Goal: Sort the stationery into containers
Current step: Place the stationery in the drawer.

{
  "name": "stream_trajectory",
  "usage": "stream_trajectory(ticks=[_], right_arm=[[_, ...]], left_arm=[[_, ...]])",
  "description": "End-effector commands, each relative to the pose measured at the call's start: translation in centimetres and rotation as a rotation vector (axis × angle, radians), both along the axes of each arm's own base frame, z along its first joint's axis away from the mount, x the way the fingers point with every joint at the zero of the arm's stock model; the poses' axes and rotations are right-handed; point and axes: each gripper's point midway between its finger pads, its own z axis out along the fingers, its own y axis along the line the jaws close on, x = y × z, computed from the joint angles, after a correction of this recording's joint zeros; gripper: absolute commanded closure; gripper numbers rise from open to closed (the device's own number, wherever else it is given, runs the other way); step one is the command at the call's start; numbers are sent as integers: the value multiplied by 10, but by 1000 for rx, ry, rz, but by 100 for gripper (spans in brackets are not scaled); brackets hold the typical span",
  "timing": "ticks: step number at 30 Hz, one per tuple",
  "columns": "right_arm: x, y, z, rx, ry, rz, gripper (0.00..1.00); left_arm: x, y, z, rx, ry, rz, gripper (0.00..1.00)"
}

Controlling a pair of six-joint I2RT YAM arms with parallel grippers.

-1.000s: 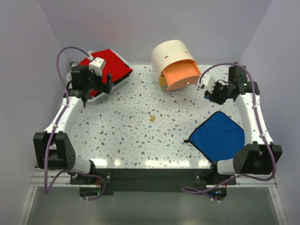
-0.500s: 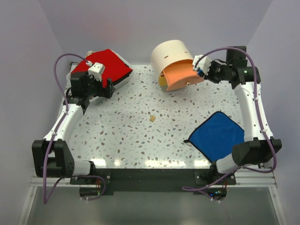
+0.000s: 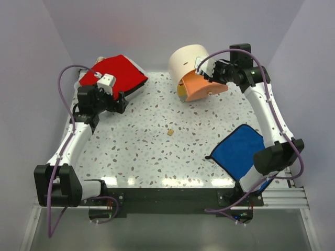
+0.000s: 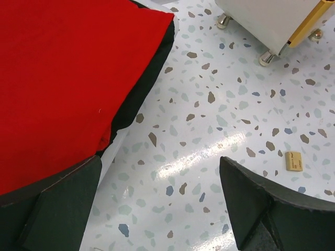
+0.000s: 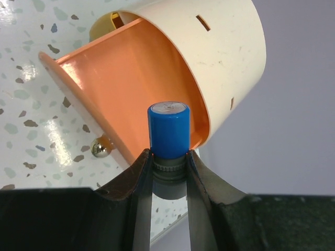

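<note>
My right gripper (image 5: 167, 159) is shut on the blue-grey stub (image 5: 168, 137), a short blue cylinder with a grey ribbed base, and holds it over the open orange drawer (image 5: 128, 83) of the cream drum (image 3: 189, 61). In the top view the right gripper (image 3: 209, 73) hangs above that drawer (image 3: 201, 83). My left gripper (image 4: 157, 198) is open and empty, well above the table beside the white case with the red top (image 4: 57, 73), also seen in the top view (image 3: 118, 73). The tiny tan cube (image 3: 170, 132) lies mid-table and shows in the left wrist view (image 4: 294, 160).
A flat blue cloth (image 3: 243, 151) lies at the right front. A yellow drawer (image 3: 181, 91) peeks from under the orange one. The drum stands on small metal feet (image 4: 267, 57). Purple walls close in the table at the back and sides.
My right arm swung from the right side up and left, carrying the stub to above the orange drawer. My left gripper drew back slightly from the red case toward the front.
</note>
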Motion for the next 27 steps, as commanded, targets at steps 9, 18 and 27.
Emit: stream_trajectory(ticks=[9, 18, 27], right_arm=[[45, 7, -21, -211, -32, 72, 91], [65, 3, -51, -296, -9, 81, 80], [81, 4, -48, -284, -95, 49, 57]], left_arm=[[-9, 26, 10, -39, -51, 67, 0], [-7, 33, 12, -69, -64, 95, 0], [-7, 35, 12, -76, -64, 98, 1]])
